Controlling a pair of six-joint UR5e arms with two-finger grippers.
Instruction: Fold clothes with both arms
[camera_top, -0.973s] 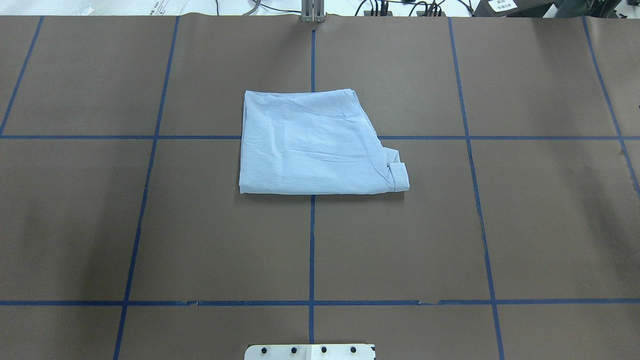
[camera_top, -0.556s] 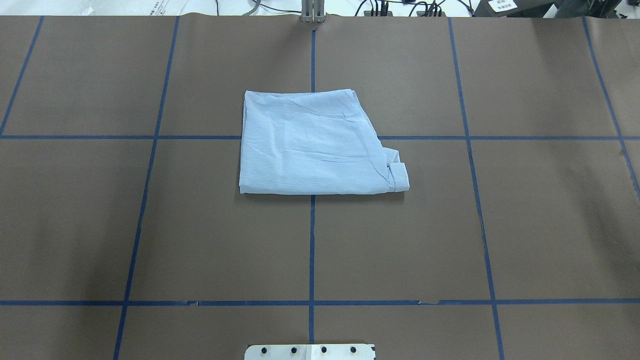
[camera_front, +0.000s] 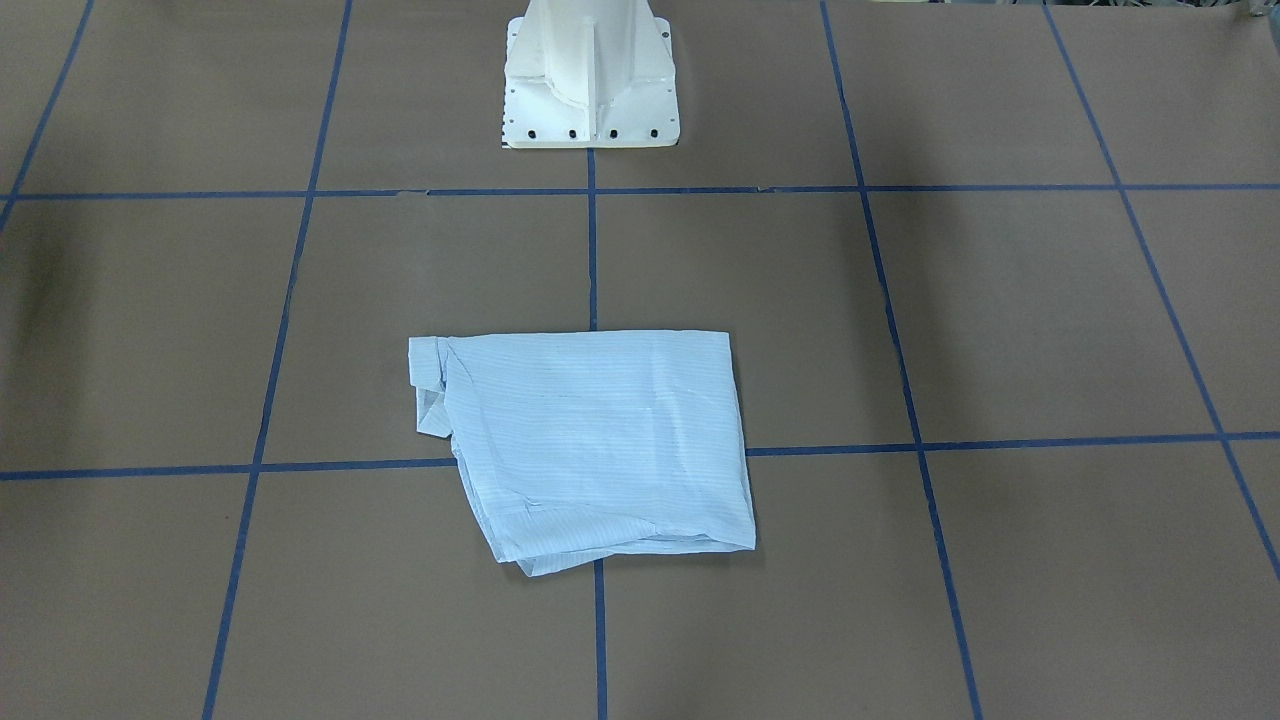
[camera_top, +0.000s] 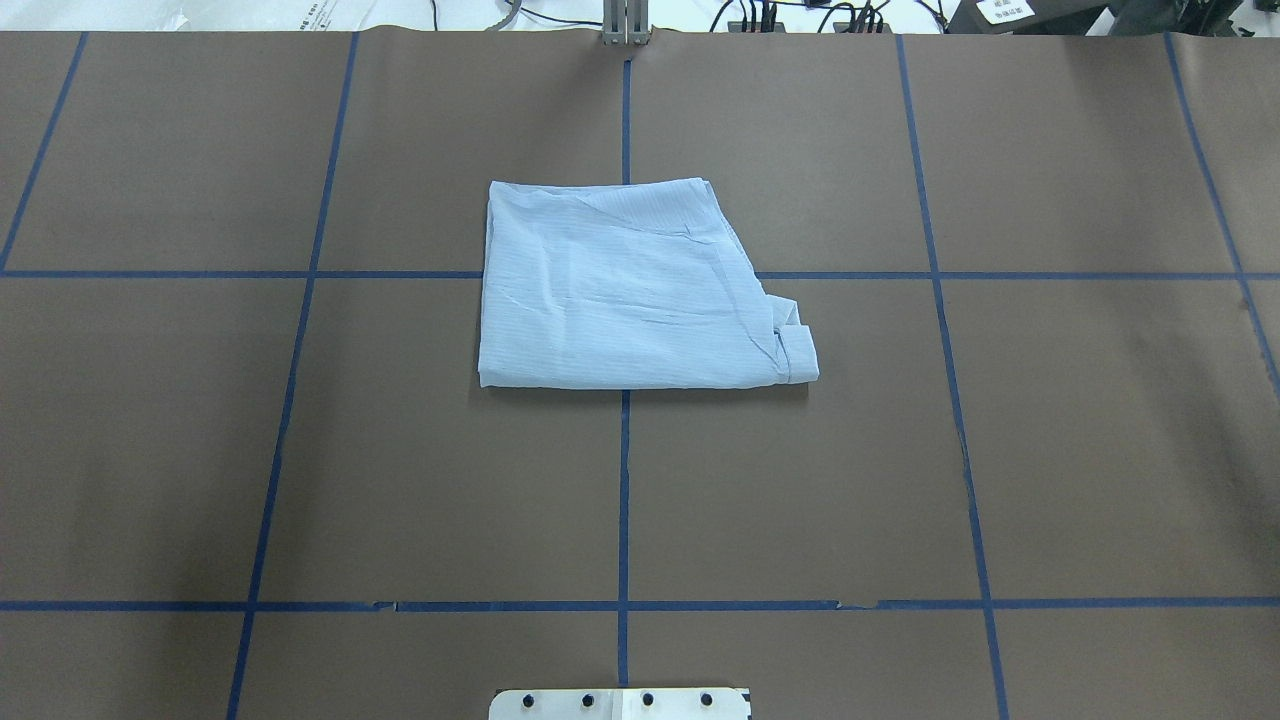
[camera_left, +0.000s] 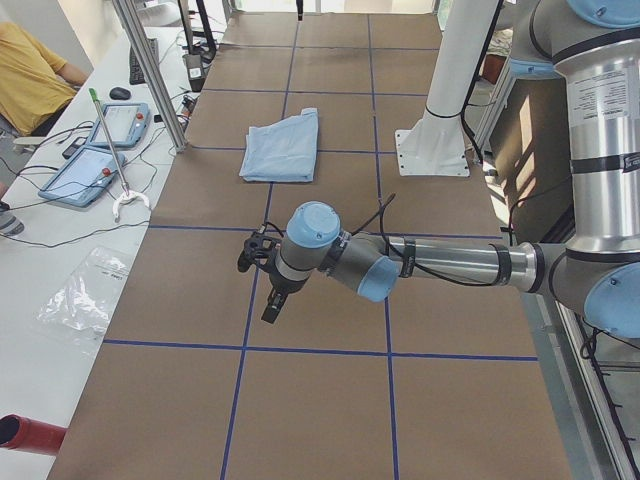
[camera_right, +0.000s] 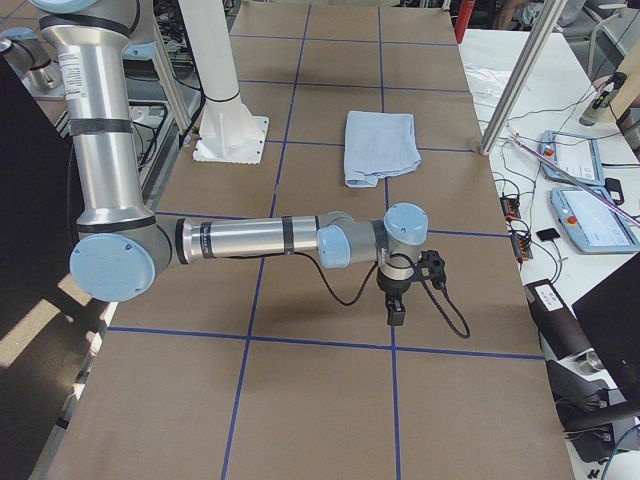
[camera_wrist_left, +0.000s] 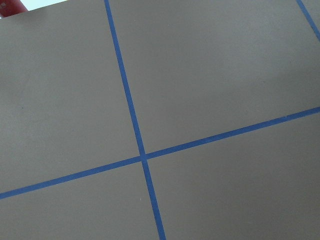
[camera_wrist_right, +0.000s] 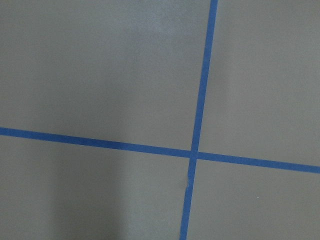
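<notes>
Left gripper (camera_left: 269, 313) first: black, slim, pointing down at the table on the end of the near left arm (camera_left: 450, 262). It shows only in the left side view, so I cannot tell whether its jaws are apart or together. Its wrist camera takes in matte brown paper, a crossing of blue tape (camera_wrist_left: 143, 157) and something red at the top left corner.

It's the same story with the right gripper (camera_right: 395, 316). It is black, hangs straight down with a cable looping off the wrist, and appears from the right side and at the top edge of the left view, but its jaw state cannot be told either. The right arm (camera_right: 250, 240) reaches out low and nearly level, a brushed grey tube with pale blue caps.

Both grippers are well apart from the shirt (camera_top: 630, 290). It lies in the middle of the table (camera_top: 1080, 450), folded into a flat, roughly square packet that straddles the centre tape line and one cross line. The cloth is thin, pale blue and finely striped, with soft creases. One side runs at a slant, and a small doubled tab of fabric (camera_top: 797, 350) pokes out at the corner on the robot's right, on the side nearer the white pedestal (camera_front: 590, 90).

The table itself is covered in dull brown paper, gridded with blue tape.
</notes>
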